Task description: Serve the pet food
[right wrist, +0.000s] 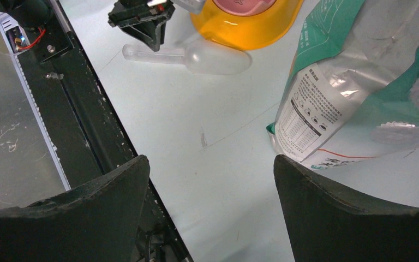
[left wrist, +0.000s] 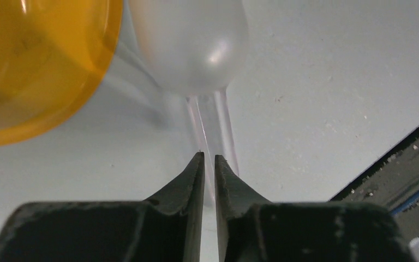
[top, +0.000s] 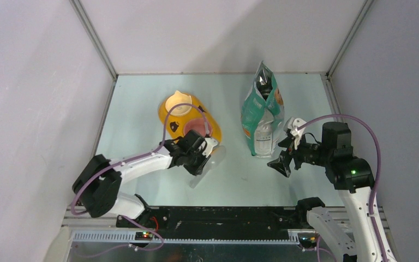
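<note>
The pet food itself cannot be made out: the one pouch [top: 262, 117], green and white, stands upright at 1 o'clock from the centre of the table [top: 142, 109], and its open mouth shows only a dark interior. One yellow feeder [top: 165, 115] lies at 9 o'clock of the pouch, well apart from it, and holds two bowls: a cream bowl [top: 179, 107] at its far end and a pink bowl [top: 196, 126] at its near end. One clear scoop [top: 211, 159] lies on the table at 5 o'clock of the feeder, bowl end just beside the yellow rim. The left gripper [left wrist: 208, 161] sits at the scoop handle with its fingers almost together, a thin slit between them; whether they pinch the handle cannot be told. The right gripper [right wrist: 210, 162] hangs at 5 o'clock of the pouch, fingers spread wide, holding nothing.
</note>
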